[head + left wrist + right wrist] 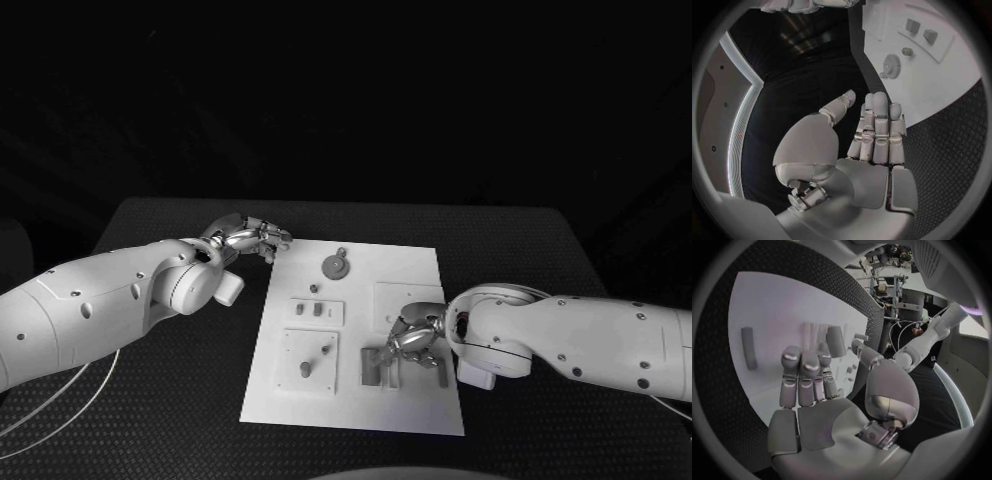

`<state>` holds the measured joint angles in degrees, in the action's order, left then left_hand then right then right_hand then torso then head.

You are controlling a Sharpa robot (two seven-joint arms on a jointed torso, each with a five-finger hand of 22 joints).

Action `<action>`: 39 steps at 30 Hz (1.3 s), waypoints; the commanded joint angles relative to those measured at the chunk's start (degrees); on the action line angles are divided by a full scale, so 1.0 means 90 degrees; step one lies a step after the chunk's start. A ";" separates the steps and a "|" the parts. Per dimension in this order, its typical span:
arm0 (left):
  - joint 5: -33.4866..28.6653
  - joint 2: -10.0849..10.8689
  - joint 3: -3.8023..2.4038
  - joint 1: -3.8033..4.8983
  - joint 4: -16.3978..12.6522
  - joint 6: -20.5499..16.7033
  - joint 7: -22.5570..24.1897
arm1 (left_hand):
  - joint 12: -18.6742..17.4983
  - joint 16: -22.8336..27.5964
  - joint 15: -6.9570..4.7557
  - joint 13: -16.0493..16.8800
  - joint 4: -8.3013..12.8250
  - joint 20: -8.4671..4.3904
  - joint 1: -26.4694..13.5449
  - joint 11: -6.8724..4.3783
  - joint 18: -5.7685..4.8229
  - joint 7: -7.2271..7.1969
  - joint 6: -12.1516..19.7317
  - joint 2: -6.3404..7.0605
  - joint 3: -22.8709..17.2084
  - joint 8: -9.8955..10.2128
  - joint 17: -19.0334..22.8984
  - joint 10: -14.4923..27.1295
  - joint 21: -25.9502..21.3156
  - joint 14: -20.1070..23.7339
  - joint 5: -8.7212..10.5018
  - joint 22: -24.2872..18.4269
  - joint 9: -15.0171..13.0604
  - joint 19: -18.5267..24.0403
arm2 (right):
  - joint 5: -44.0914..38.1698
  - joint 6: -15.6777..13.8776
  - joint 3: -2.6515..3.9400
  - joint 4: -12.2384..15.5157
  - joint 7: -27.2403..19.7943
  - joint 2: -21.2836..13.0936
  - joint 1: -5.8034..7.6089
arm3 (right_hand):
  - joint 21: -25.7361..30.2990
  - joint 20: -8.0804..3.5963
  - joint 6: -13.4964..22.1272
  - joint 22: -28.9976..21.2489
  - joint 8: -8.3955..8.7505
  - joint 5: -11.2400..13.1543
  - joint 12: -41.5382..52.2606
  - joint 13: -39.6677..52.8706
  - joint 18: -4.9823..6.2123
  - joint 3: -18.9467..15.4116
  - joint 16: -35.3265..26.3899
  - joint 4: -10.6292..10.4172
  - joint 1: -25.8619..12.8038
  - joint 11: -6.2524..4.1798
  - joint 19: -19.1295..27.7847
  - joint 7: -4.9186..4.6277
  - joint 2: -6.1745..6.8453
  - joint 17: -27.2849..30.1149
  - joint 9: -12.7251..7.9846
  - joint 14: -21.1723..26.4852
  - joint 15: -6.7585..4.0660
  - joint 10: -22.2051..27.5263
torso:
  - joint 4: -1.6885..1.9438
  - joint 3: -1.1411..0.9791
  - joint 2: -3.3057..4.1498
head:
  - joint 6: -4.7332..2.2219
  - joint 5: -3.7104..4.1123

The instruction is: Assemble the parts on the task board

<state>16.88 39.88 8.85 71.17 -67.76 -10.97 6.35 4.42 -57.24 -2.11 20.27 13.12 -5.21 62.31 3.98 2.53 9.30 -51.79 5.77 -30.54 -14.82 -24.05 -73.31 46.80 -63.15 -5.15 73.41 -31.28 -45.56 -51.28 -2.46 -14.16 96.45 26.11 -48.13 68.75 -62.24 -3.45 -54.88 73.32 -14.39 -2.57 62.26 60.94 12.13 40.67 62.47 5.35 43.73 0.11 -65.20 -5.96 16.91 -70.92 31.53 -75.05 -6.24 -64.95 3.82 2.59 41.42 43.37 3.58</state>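
Task board point(418, 280) flat at the middle of the black table point(173, 215), long axis running away from the robot. Left hand point(248, 238) just off the board's far left corner, above bare table; fingers point(877, 127) straight and pressed side by side, thumb apart, nothing held. Round gear-like part point(333, 265) on the board's far end, just beside that hand, short stem pointing away from the robot. Right hand point(414, 338) over the board's near right portion, pointing down at the board, fingers point(803, 377) together and extended, nothing visibly gripped. Elongated grey part point(372, 367) at the board's near end, just beside the right hand, long axis parallel to the board's.
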 commanded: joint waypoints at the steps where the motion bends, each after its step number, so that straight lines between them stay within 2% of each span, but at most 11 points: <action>1: -0.0031 -0.0011 -0.0004 0.0006 -0.0007 0.0079 0.0046 | -0.0033 0.0042 0.0003 0.0011 -0.0041 -0.0272 -0.0036 0.0009 -0.0073 0.0003 0.0060 0.0042 0.0000 -0.0040 -0.0010 0.0034 -0.0039 -0.0032 0.0024 0.0009 0.0006 -0.0055 | -0.0806 -0.0418 0.0001 0.0062 -0.0883 -0.0120 0.0048 | 0.0008 0.0009 0.0168 -0.0013 0.0043 -0.0044 0.0057 0.0000 0.0319 -0.0128 -0.0016 0.0224 0.0243 0.0047 0.0056 -0.0120 -0.0026 0.0014 -0.0008 0.0024 0.0064 0.0074 | 0.0002 -0.0003 0.0004 | -0.0017 -0.0012; 3: -0.0031 -0.0012 -0.0004 0.0006 -0.0005 0.0079 0.0049 | -0.0033 0.0042 0.0003 0.0011 -0.0042 -0.0272 -0.0036 0.0009 -0.0073 0.0003 0.0061 0.0041 0.0000 -0.0040 -0.0010 0.0034 -0.0040 -0.0032 0.0024 0.0009 0.0006 -0.0055 | -0.1101 -0.0508 0.0001 0.0092 -0.1057 -0.0197 0.0075 | 0.0012 0.0015 0.0215 -0.0017 0.0062 -0.0183 0.0083 0.0002 0.0319 -0.0257 -0.0016 0.0407 0.0426 0.0069 0.0084 -0.0139 -0.0049 0.0015 -0.0009 0.0053 0.0083 0.0117 | 0.0000 -0.0007 0.0004 | -0.0018 -0.0015; 5: -0.0031 -0.0010 -0.0004 0.0006 -0.0005 0.0086 0.0054 | -0.0033 0.0043 0.0003 0.0011 -0.0042 -0.0272 -0.0035 0.0009 -0.0073 0.0003 0.0061 0.0042 -0.0001 -0.0040 -0.0010 0.0034 -0.0040 -0.0032 0.0024 0.0009 0.0006 -0.0055 | -0.1462 -0.0558 0.0003 0.0115 -0.1311 -0.0278 0.0092 | 0.0004 0.0040 0.0253 -0.0016 0.0044 -0.1158 0.0138 0.0004 0.0318 -0.0893 0.0006 0.0814 0.0540 0.0082 0.0148 -0.0142 -0.0312 -0.0001 0.0041 0.0120 0.0118 0.0203 | -0.0002 -0.0004 0.0002 | -0.0024 -0.0022; 6: -0.0031 -0.0008 -0.0004 0.0006 -0.0004 0.0083 0.0054 | -0.0033 0.0043 0.0003 0.0011 -0.0042 -0.0272 -0.0035 0.0009 -0.0073 0.0003 0.0061 0.0042 -0.0001 -0.0040 -0.0011 0.0034 -0.0040 -0.0032 0.0024 0.0010 0.0007 -0.0055 | -0.1632 -0.0618 0.0003 0.0126 -0.1455 -0.0317 0.0096 | 0.0022 0.0053 0.0267 -0.0028 0.0041 -0.1244 0.0153 -0.0011 0.0319 -0.1199 0.0004 0.1018 0.0595 0.0088 0.0194 -0.0163 -0.0399 0.0003 0.0057 0.0155 0.0114 0.0245 | -0.0003 -0.0008 0.0001 | -0.0025 -0.0027; 12: -0.0031 0.0002 -0.0003 0.0005 0.0007 0.0087 0.0062 | -0.0033 0.0044 0.0004 0.0012 -0.0043 -0.0272 -0.0034 0.0009 -0.0073 0.0003 0.0062 0.0042 -0.0001 -0.0041 -0.0012 0.0034 -0.0041 -0.0032 0.0023 0.0011 0.0007 -0.0055 | -0.3122 -0.1127 0.0002 0.0166 -0.2504 -0.0388 0.0096 | 0.0140 0.0053 0.0290 -0.0082 0.0056 -0.0937 0.0172 -0.0054 0.0319 -0.1068 -0.0046 0.1248 0.1692 0.0111 0.0382 -0.0177 -0.0449 0.0024 0.0057 0.0346 0.0134 0.0419 | -0.0004 -0.0013 0.0004 | -0.0032 -0.0043; 14: -0.0031 -0.0001 -0.0003 0.0005 0.0014 0.0090 0.0063 | -0.0033 0.0044 0.0004 0.0012 -0.0043 -0.0272 -0.0033 0.0009 -0.0072 0.0003 0.0062 0.0042 -0.0002 -0.0041 -0.0012 0.0034 -0.0042 -0.0032 0.0023 0.0011 0.0007 -0.0055 | -0.3758 -0.1353 0.0002 0.0154 -0.2857 -0.0371 0.0096 | 0.0256 0.0140 0.0317 -0.0148 0.0087 -0.0129 0.0174 -0.0084 0.0280 -0.0269 -0.0088 0.1085 0.2464 0.0134 0.0485 -0.0184 -0.0208 0.0041 0.0034 0.0488 0.0224 0.0541 | -0.0003 -0.0012 0.0005 | -0.0029 -0.0047; 15: -0.0031 -0.0002 -0.0003 0.0004 0.0014 0.0094 0.0065 | -0.0033 0.0044 0.0004 0.0012 -0.0043 -0.0272 -0.0033 0.0009 -0.0072 0.0003 0.0063 0.0042 -0.0002 -0.0041 -0.0012 0.0034 -0.0042 -0.0032 0.0023 0.0011 0.0007 -0.0055 | -0.4036 -0.1409 0.0002 0.0138 -0.3061 -0.0354 0.0096 | 0.0266 0.0173 0.0335 -0.0153 0.0105 -0.0087 0.0186 -0.0092 0.0287 -0.0070 -0.0086 0.1107 0.2578 0.0166 0.0503 -0.0233 -0.0091 0.0044 0.0020 0.0515 0.0192 0.0569 | -0.0003 -0.0015 0.0004 | -0.0030 -0.0046; 16: -0.0031 -0.0007 -0.0003 0.0004 0.0016 0.0098 0.0068 | -0.0033 0.0044 0.0004 0.0012 -0.0043 -0.0272 -0.0032 0.0009 -0.0072 0.0003 0.0063 0.0042 -0.0002 -0.0041 -0.0012 0.0034 -0.0042 -0.0032 0.0023 0.0011 0.0007 -0.0055 | -0.4328 -0.1508 0.0002 0.0133 -0.3193 -0.0330 0.0096 | 0.0277 0.0218 0.0335 -0.0155 0.0110 -0.0071 0.0197 -0.0102 0.0288 0.0145 -0.0090 0.1120 0.2682 0.0139 0.0535 -0.0213 -0.0040 0.0048 0.0011 0.0560 0.0174 0.0610 | -0.0003 -0.0010 0.0002 | -0.0032 -0.0044; 18: -0.0031 -0.0012 -0.0003 0.0003 0.0025 0.0113 0.0071 | -0.0033 0.0045 0.0004 0.0012 -0.0043 -0.0272 -0.0032 0.0009 -0.0072 0.0003 0.0063 0.0042 -0.0002 -0.0041 -0.0013 0.0035 -0.0043 -0.0031 0.0023 0.0012 0.0008 -0.0055 | -0.4629 -0.1642 0.0002 0.0126 -0.3317 -0.0283 0.0096 | 0.0257 0.0338 0.0453 -0.0116 0.0147 -0.0076 0.0239 -0.0129 0.0315 0.0473 -0.0063 0.1195 0.2758 -0.0165 0.0642 0.0140 -0.0014 0.0043 -0.0019 0.0693 -0.0021 0.0742 | -0.0004 -0.0007 0.0000 | -0.0033 -0.0050; 22: -0.0031 -0.0009 -0.0002 0.0002 0.0031 0.0115 0.0073 | -0.0033 0.0045 0.0004 0.0012 -0.0044 -0.0272 -0.0031 0.0009 -0.0072 0.0003 0.0064 0.0041 -0.0003 -0.0041 -0.0013 0.0035 -0.0043 -0.0031 0.0022 0.0013 0.0008 -0.0055 | -0.5211 -0.1812 -0.0002 0.0071 -0.3441 -0.0122 0.0096 | 0.0314 0.0420 0.0758 -0.0068 0.0261 -0.0054 0.0220 -0.0193 0.0317 0.0471 -0.0059 0.1266 0.2897 -0.0159 0.0940 0.0272 0.0030 0.0029 -0.0088 0.0988 0.0003 0.1020 | 0.0002 -0.0004 0.0002 | -0.0028 -0.0055; 39: -0.0031 -0.0019 0.0002 0.0001 0.0049 0.0143 0.0068 | -0.0033 0.0051 0.0005 0.0013 -0.0048 -0.0271 -0.0032 0.0010 -0.0073 0.0005 0.0069 0.0036 -0.0003 -0.0041 -0.0015 0.0037 -0.0047 -0.0027 0.0020 0.0016 0.0010 -0.0055 | -0.6286 -0.1345 -0.0003 -0.0081 -0.3331 0.0215 -0.0225 | 0.0322 0.0572 0.0972 0.0001 0.0186 -0.0027 0.0424 -0.0306 0.0319 0.0515 0.0132 0.1266 0.3246 -0.0124 0.1209 0.0520 0.0035 0.0033 -0.0053 0.1325 0.0094 0.1332 | 0.0006 0.0008 0.0002 | -0.0021 -0.0018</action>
<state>16.87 39.83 8.90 71.14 -67.25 -10.55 6.43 4.42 -57.02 -2.11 20.30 13.12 -5.20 62.31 3.98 2.53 9.51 -51.58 5.77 -30.54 -14.82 -24.11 -73.31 46.57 -63.15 -5.15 73.49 -31.24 -45.56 -105.13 -17.25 -14.20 95.76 -3.55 -46.15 66.86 -59.19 1.32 -45.95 73.29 -12.49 -3.11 65.85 58.25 15.61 45.08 63.46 16.71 73.02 -1.03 -54.42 -1.59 17.19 -70.65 31.00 -63.55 -5.34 -53.43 3.87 2.63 41.44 43.17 3.31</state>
